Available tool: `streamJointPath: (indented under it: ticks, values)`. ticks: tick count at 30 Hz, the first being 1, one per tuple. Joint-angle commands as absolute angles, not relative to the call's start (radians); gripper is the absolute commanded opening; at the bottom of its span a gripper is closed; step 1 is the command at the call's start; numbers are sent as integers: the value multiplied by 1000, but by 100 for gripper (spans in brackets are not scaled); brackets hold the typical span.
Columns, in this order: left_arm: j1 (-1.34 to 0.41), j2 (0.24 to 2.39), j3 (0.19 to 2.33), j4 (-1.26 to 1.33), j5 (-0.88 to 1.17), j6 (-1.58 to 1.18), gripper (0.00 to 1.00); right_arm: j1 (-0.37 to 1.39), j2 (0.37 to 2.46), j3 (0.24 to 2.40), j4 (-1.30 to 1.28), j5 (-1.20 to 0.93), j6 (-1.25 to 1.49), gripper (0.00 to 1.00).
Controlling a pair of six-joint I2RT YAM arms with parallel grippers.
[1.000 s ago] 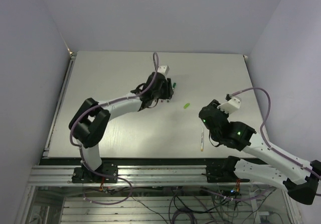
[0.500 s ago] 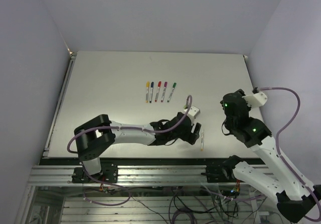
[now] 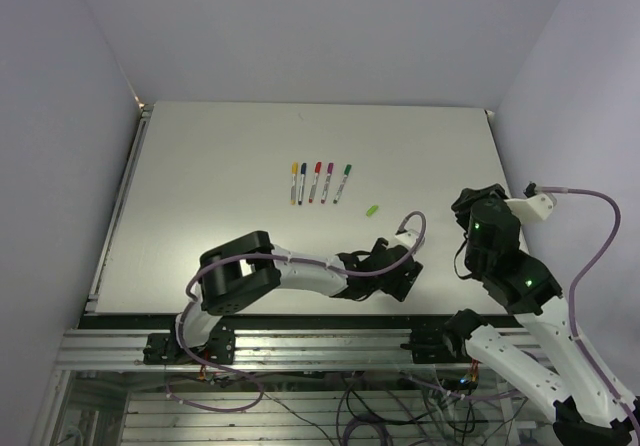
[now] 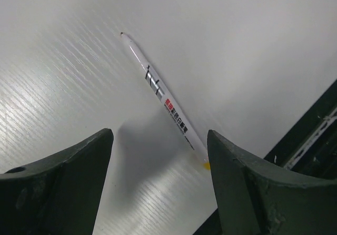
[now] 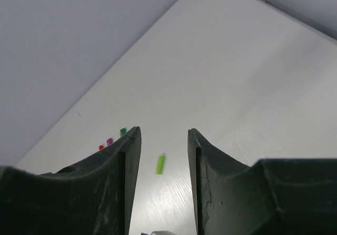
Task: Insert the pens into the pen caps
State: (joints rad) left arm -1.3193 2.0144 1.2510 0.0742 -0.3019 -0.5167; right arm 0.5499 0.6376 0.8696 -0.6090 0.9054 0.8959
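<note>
Five white pens [image 3: 318, 181] with coloured ends lie in a row at the table's middle. A loose light green cap [image 3: 372, 210] lies to their right; it also shows in the right wrist view [image 5: 160, 164]. A sixth white pen [image 4: 158, 90] with a yellowish end lies flat near the front edge. My left gripper [image 3: 405, 278] hovers open over it [image 4: 158, 140], its jaws either side of the pen's near end, not touching. In the top view the gripper hides this pen. My right gripper [image 3: 466, 202] is open and empty [image 5: 163, 132], held off to the right and facing the light green cap.
The table's dark front edge [image 4: 316, 135] runs close behind the pen's yellowish end. Red [image 5: 101, 147], magenta [image 5: 109, 140] and green [image 5: 122, 131] pen ends show far off in the right wrist view. Walls close in the back and both sides.
My left arm has swung from the pen row to the near right and now covers the loose pen. My right arm has drawn back to the right.
</note>
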Motion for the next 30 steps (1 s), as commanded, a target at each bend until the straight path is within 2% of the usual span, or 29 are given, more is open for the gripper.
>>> streamJointPath:
  ticks: [1, 14, 30]
  values:
    - [-1322, 2055, 1337, 31, -352, -514, 82, 545, 619, 853, -608, 899, 865, 40]
    - [-1331, 2150, 1456, -228, -414, -507, 78, 546, 574, 812, -586, 851, 887, 37]
    - [-1341, 2101, 1308, -439, -455, -486, 53, 546, 536, 806, -576, 809, 974, 35]
